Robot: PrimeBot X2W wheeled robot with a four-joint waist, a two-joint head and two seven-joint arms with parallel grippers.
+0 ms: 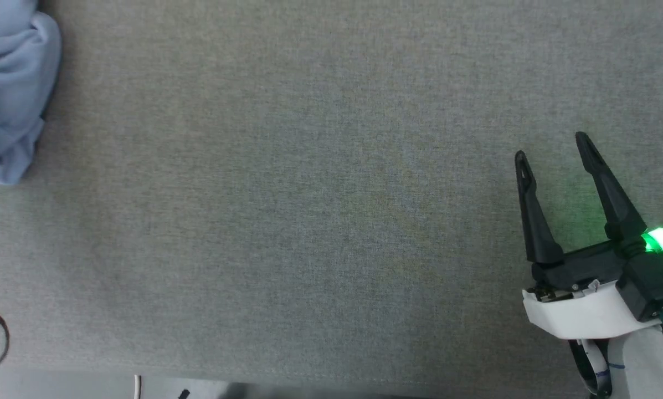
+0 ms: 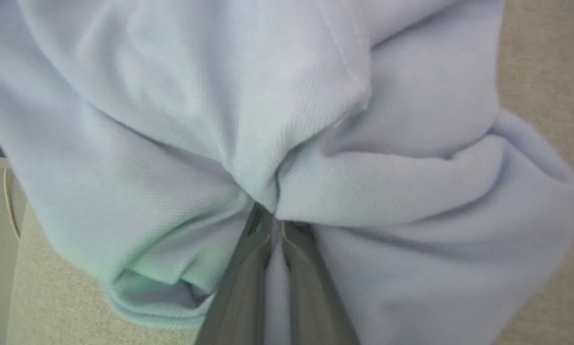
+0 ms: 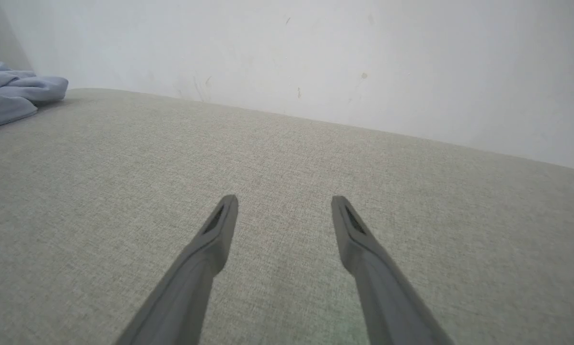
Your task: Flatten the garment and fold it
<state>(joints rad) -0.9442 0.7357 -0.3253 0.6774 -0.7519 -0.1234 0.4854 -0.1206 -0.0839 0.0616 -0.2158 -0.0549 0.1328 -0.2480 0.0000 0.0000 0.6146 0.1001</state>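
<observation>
grey woven tabletop (image 1: 331, 221), garment (image 1: 10, 94) bunched at far left edge. left gripper (image 2: 277, 223) pinching a soft fold; right gripper (image 1: 551, 148) spread wide, idle. light, limp cotton, likely best grabbed at hems.

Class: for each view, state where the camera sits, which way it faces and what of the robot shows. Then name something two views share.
Head view: on the head, facing down at the grey surface; open right gripper at lower right.
Left wrist view: on the left wrist, looking along the left gripper, shut on the garment.
Right wrist view: on the right wrist, facing across the surface to a pale wall; its open jaws show.
Shared: head and right wrist views both show the bunched garment at their left edge.
</observation>
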